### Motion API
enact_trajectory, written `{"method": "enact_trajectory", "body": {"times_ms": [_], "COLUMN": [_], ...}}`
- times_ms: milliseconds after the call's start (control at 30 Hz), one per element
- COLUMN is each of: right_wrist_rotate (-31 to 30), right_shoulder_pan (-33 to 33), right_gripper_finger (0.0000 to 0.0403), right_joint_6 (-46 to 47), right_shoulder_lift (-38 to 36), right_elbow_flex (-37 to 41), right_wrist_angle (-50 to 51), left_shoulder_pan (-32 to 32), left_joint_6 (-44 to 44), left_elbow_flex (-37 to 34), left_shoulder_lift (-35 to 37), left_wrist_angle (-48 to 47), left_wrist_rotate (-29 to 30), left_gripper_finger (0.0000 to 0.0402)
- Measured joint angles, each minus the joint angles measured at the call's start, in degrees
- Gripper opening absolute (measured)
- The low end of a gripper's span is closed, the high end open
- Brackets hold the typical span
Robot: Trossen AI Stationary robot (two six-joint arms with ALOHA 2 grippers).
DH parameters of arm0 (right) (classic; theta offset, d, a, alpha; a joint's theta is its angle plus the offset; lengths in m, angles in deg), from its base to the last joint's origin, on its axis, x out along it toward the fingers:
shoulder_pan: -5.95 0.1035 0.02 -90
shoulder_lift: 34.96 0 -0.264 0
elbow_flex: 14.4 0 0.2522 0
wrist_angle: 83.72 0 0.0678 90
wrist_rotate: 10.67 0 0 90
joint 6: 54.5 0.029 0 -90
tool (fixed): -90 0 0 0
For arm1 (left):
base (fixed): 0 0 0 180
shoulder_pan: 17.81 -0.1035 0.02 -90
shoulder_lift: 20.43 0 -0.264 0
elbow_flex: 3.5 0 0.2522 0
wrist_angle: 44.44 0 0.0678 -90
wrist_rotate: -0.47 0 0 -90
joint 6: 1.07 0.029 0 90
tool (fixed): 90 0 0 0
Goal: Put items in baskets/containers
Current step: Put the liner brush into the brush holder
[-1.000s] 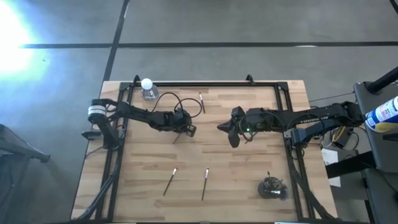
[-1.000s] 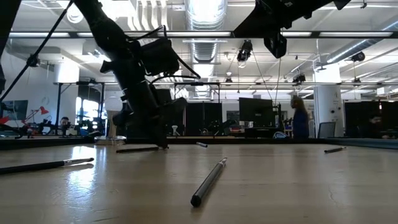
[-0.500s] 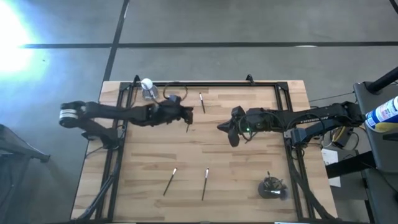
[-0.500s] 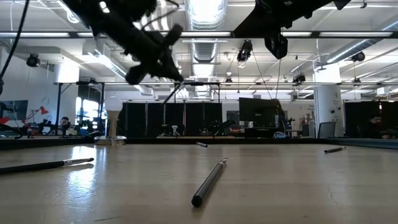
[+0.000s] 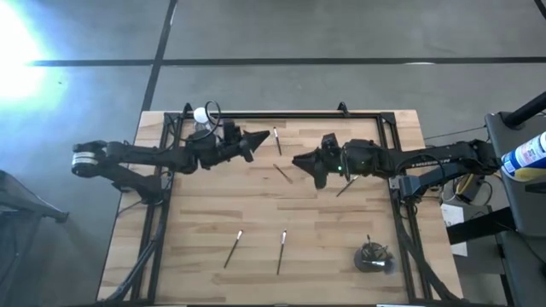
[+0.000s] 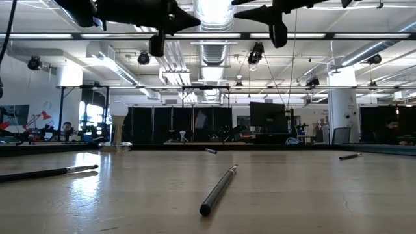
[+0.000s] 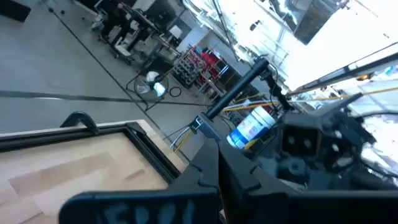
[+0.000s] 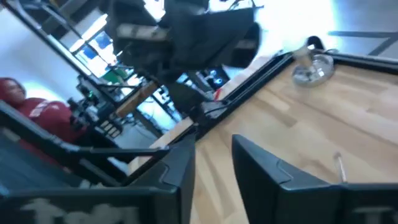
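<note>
Lying between raised hands: loose brush [image 5: 282, 174]; bottle [image 5: 202, 118] at corner.

The wooden table [image 5: 213, 213] stands on a grey concrete floor [image 5: 281, 34] crossed by dark seam lines, with a bright glare of light [image 5: 17, 43] at the floor's far left. Beyond the table's far edge the low view opens into a large workshop hall: white ceiling ducts [image 6: 214, 49], strip lights [image 6: 214, 10], black frames and monitors [image 6: 266, 117], a white pillar [image 6: 338, 110], and a few people standing or seated far off among the benches. Beside the table's right edge stands a dark cart [image 5: 520, 170].
</note>
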Motion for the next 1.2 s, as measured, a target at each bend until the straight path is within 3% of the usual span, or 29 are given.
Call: {"method": "enact_trajectory", "body": {"times_ms": [233, 433, 633, 867, 1200], "right_wrist_rotate": [0.1, 0.1, 1.0, 8.8, 11.2], "right_shoulder_pan": [-2.4, -2.4, -4.0, -12.8, -21.0], "right_gripper_finger": [0.0147, 0.0148, 0.0147, 0.0172, 0.0166], "right_joint_6": [2.2, 4.8, 4.8, -5.2, -24.9], "right_shoulder_lift": [-0.3, 0.7, 7.1, 18.9, 37.1], "right_elbow_flex": [-0.2, -0.2, -0.2, -4.3, -16.0], "right_wrist_angle": [7.0, 19.5, 20.7, 21.0, 28.3], "left_shoulder_pan": [0.5, 1.3, 1.4, 1.4, 1.5], "left_joint_6": [-0.1, 0.4, -0.4, -1.9, -4.7], "left_elbow_flex": [-0.4, -0.5, -5.0, -13.6, -21.0], "left_shoulder_lift": [0.0, 0.2, 3.0, 10.2, 18.4], "left_wrist_angle": [-1.7, -6.8, -7.2, -5.0, -4.8], "left_wrist_rotate": [-1.5, -1.6, -1.7, -2.9, -1.7], "left_gripper_finger": [0.0001, 0.0000, 0.0000, 0.0000, 0.0000]}}
